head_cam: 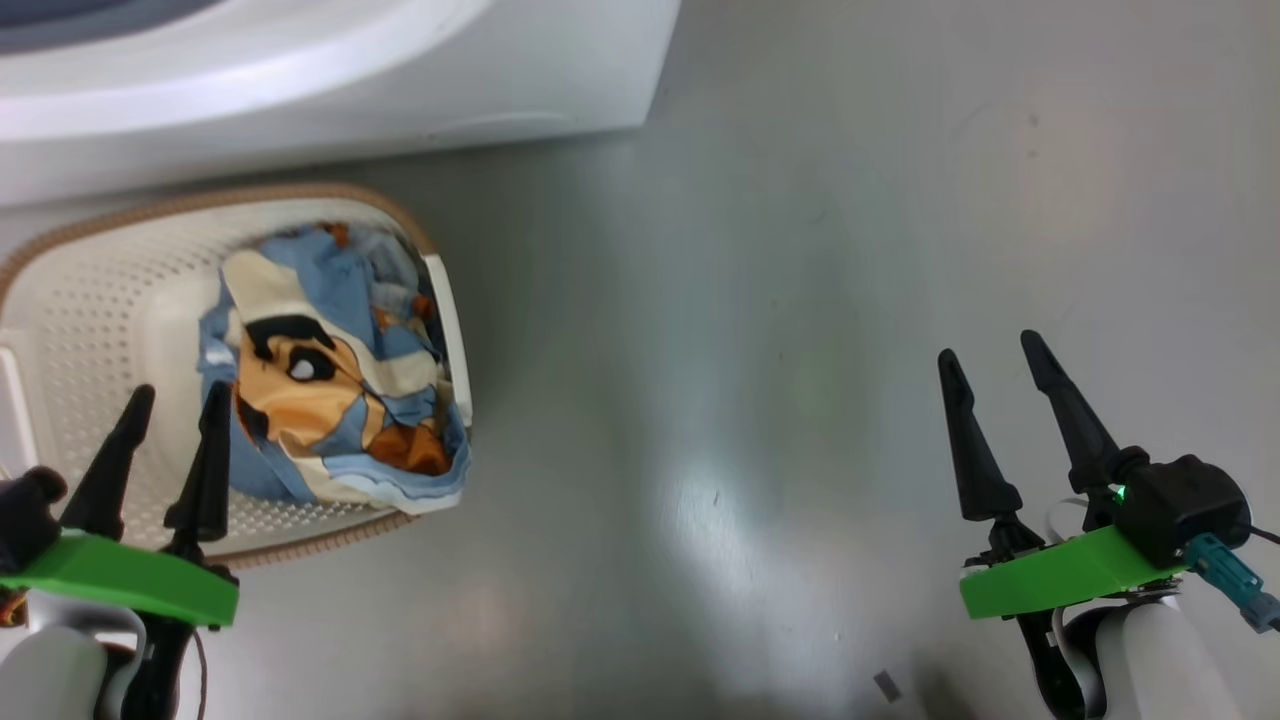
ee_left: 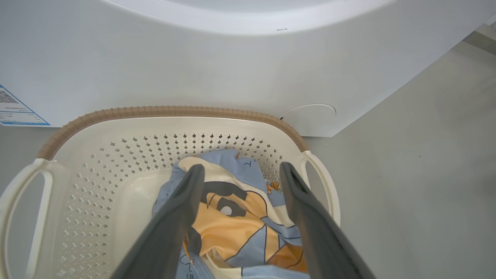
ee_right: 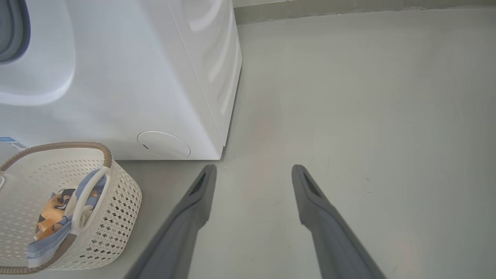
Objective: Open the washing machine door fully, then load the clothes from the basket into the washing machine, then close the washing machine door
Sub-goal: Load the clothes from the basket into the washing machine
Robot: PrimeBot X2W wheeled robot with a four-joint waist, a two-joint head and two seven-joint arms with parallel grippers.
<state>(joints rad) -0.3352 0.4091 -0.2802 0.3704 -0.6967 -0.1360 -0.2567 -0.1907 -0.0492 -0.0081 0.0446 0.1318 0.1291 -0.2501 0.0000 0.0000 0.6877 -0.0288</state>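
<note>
Grey floor (head_cam: 800,400) before the washing machine (head_cam: 300,90). The basket (head_cam: 90,330), at nine o'clock, holds the clothes (head_cam: 330,380). Left gripper (head_cam: 181,388) over it and right gripper (head_cam: 988,345) at four o'clock, both spread and empty.

This is a laundry corner, maybe a utility room: a big white front-loading washing machine (ee_right: 116,77) stands straight on a smooth, bare grey floor (ee_right: 368,97). There's the grey-blue gasket (ee_right: 9,35) at its opening, a round flap (ee_right: 164,144) low on the front and a blue label sticker (ee_left: 17,112). Just in front sits a cream perforated basket (head_cam: 100,320) holding printed light-blue clothes (head_cam: 320,390). Beyond the machine, the floor runs to a low skirting strip (ee_right: 348,11).
</note>
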